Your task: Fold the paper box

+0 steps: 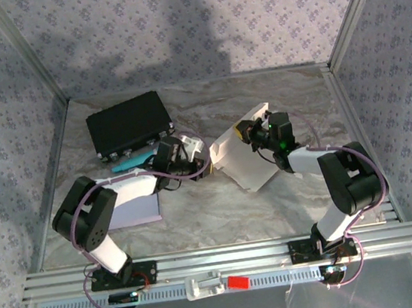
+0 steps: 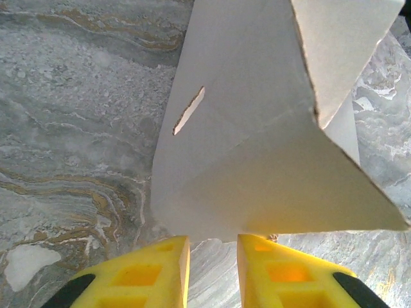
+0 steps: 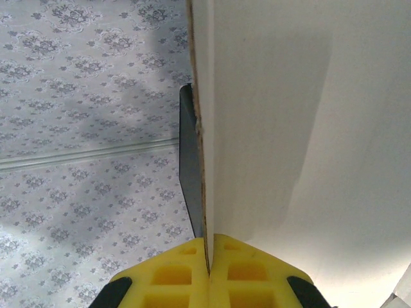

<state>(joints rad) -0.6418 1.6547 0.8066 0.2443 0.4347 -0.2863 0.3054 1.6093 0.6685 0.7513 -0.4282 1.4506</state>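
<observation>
On the middle of the marble table (image 1: 222,220) I see one white box (image 1: 243,157), half folded and tipped up. My right gripper (image 3: 209,253) pinches its edge tight, and my left gripper (image 2: 213,247) sits a little open just before it, holding nothing. Flowered walls (image 1: 173,21) stand around, and I count two grippers, one black case (image 1: 129,124) and one purple sheet (image 1: 138,212).

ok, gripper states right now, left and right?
Left gripper: open, holding nothing; the paper box sits just past its tips.
Right gripper: closed on an edge of the paper box.
</observation>
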